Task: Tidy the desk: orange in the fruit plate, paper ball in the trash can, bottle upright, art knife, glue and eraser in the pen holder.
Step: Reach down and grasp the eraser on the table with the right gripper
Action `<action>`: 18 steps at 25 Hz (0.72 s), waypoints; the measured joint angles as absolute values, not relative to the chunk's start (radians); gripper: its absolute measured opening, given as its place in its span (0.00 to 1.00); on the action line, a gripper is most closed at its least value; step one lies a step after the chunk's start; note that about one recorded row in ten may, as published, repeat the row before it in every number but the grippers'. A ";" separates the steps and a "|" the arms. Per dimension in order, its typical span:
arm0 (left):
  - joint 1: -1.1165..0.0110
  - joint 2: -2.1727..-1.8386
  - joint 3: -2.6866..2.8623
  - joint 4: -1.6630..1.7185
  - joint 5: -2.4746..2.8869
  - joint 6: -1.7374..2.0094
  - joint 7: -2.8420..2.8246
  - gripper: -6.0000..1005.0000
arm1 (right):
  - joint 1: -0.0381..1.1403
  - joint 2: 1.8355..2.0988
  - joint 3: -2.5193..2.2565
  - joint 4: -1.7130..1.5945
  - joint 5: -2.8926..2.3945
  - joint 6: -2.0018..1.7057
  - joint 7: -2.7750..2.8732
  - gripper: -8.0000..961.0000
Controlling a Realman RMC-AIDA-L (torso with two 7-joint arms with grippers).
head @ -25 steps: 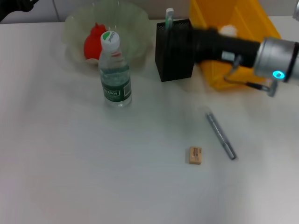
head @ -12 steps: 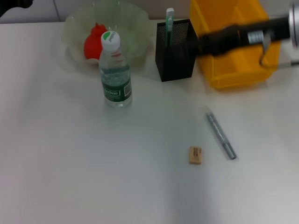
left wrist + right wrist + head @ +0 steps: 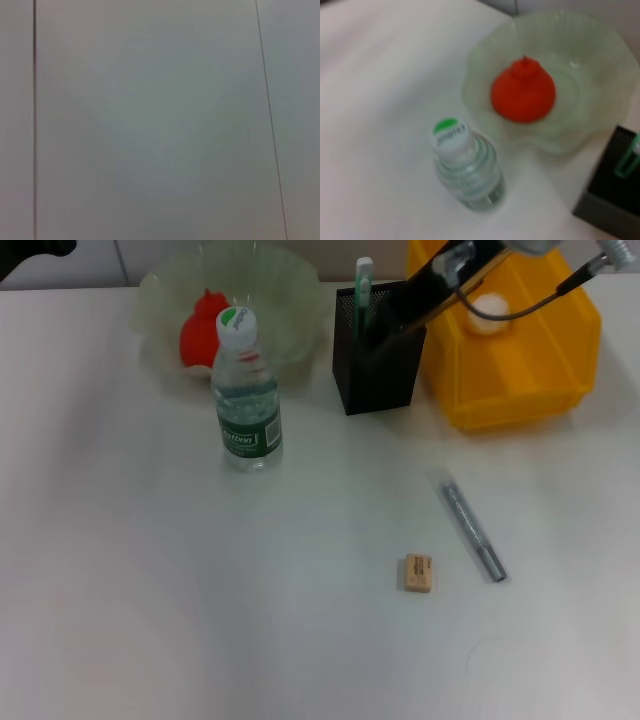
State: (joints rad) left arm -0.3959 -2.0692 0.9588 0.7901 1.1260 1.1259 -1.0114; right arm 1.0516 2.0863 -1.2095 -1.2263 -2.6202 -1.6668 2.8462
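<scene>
The orange [image 3: 204, 326] lies in the pale green fruit plate [image 3: 290, 300] at the far left. The bottle [image 3: 245, 400] stands upright in front of it. The black mesh pen holder [image 3: 375, 360] holds a green glue stick [image 3: 362, 282]. The paper ball [image 3: 488, 306] lies in the yellow trash bin [image 3: 520, 370]. The grey art knife [image 3: 472, 531] and the tan eraser [image 3: 418, 573] lie on the desk at the near right. My right gripper [image 3: 410, 302] hangs over the pen holder's far right edge. Its wrist view shows the bottle [image 3: 465, 167], orange [image 3: 522, 92] and plate [image 3: 590, 60].
My left arm [image 3: 30, 252] is parked at the far left corner. The pen holder [image 3: 612, 200] and glue stick [image 3: 630, 157] show at the edge of the right wrist view. The left wrist view shows only a plain grey surface.
My right arm has turned above the bin and pen holder, uncovering the paper ball. The objects on the desk have not moved.
</scene>
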 joint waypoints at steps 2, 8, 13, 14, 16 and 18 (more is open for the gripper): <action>-0.395 -2.069 0.958 0.790 1.126 1.126 -1.012 0.77 | 1.055 2.086 -1.225 -1.208 -2.622 -1.666 2.854 0.54; -0.391 -2.070 0.952 0.788 1.126 1.122 -1.016 0.77 | 1.042 2.088 -1.252 -1.043 -2.565 -1.649 2.847 0.55; -0.408 -2.069 0.950 0.784 1.126 1.117 -1.016 0.77 | 1.019 2.086 -1.282 -0.929 -2.533 -1.612 2.836 0.55; -0.411 -2.069 0.950 0.784 1.126 1.115 -1.014 0.77 | 1.017 2.086 -1.290 -0.909 -2.533 -1.609 2.837 0.55; -0.416 -2.069 0.950 0.784 1.126 1.113 -1.010 0.77 | 1.016 2.088 -1.318 -0.883 -2.533 -1.604 2.837 0.55; -0.421 -2.069 0.951 0.781 1.126 1.110 -1.008 0.77 | 1.015 2.089 -1.365 -0.871 -2.532 -1.592 2.840 0.55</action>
State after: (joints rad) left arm -0.4207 -2.0694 0.9508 0.7815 1.1260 1.1104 -1.0079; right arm 1.0152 2.0894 -1.3655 -0.8709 -2.5318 -1.5915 2.8405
